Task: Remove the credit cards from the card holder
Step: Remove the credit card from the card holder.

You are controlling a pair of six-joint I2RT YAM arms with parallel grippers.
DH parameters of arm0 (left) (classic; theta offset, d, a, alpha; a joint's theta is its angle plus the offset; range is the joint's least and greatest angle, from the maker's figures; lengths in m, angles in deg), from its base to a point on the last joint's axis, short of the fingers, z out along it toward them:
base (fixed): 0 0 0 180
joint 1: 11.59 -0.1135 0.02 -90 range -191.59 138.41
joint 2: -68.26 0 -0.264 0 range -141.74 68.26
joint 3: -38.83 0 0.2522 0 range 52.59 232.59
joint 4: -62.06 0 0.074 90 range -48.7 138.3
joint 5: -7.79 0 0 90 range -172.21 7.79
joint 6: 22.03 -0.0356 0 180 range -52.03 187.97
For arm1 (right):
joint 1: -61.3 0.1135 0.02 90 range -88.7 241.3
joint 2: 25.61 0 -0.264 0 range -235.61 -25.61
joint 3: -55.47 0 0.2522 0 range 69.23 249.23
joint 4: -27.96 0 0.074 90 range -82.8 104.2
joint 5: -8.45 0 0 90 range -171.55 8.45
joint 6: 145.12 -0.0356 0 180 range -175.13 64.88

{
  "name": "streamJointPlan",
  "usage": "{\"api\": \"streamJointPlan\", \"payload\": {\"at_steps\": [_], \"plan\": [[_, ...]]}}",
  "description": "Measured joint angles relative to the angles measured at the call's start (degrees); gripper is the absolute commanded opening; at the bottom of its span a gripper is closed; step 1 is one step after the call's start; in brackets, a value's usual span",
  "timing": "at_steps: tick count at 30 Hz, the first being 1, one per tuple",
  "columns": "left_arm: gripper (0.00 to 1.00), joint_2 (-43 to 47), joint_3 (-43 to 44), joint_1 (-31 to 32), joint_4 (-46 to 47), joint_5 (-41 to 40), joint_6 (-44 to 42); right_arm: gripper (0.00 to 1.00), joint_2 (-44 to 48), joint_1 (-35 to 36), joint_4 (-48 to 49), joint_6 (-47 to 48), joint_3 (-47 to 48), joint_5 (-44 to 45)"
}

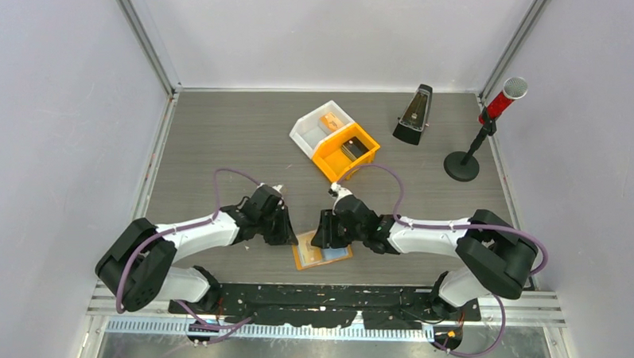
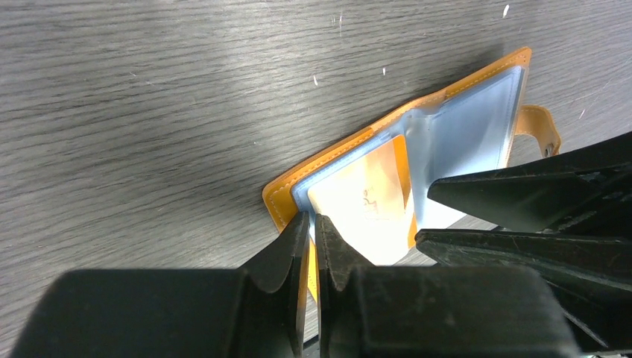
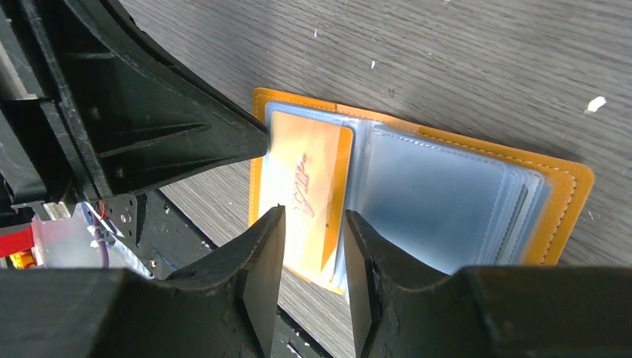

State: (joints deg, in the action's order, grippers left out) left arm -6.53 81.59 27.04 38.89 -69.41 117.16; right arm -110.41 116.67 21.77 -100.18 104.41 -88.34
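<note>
Card holder [image 1: 315,258] lies open lengthwise left-right, left gripper [image 2: 313,218] pinching it, right gripper [image 3: 314,213] parted.

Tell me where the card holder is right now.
In the top view the card holder lies open at the centre of the table's near edge, directly between the left hand and the right hand.

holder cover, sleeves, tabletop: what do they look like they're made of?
Holder cover: orange leather or faux leather, matte, with a stitched seam along the edge.
Sleeves: thin soft plastic, pale blue and translucent, glossy, slightly wrinkled.
Tabletop: grey wood-grain surface, probably laminate, with streaked grain and a dull sheen.
</note>
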Motion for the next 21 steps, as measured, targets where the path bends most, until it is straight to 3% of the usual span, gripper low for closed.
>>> {"api": "streamJointPlan", "payload": {"at_steps": [12,16,19,21], "plan": [[0.1,0.0,-0.6,0.0,1.1,0.1,0.1,0.4,-3.1,-0.1,1.0,0.1,0.3,-1.4],[0.09,0.0,-0.7,0.0,1.3,0.1,0.1,0.3,-3.1,-0.1,1.1,0.1,0.3,-1.6],[0.09,0.0,-0.7,0.0,1.4,0.2,0.1,0.12,-3.1,-0.7,1.7,0.2,-0.3,-1.7],[0.09,0.0,-0.7,0.0,1.4,0.2,0.1,0.06,-2.9,-1.2,2.3,0.3,-1.1,-2.0]]}}
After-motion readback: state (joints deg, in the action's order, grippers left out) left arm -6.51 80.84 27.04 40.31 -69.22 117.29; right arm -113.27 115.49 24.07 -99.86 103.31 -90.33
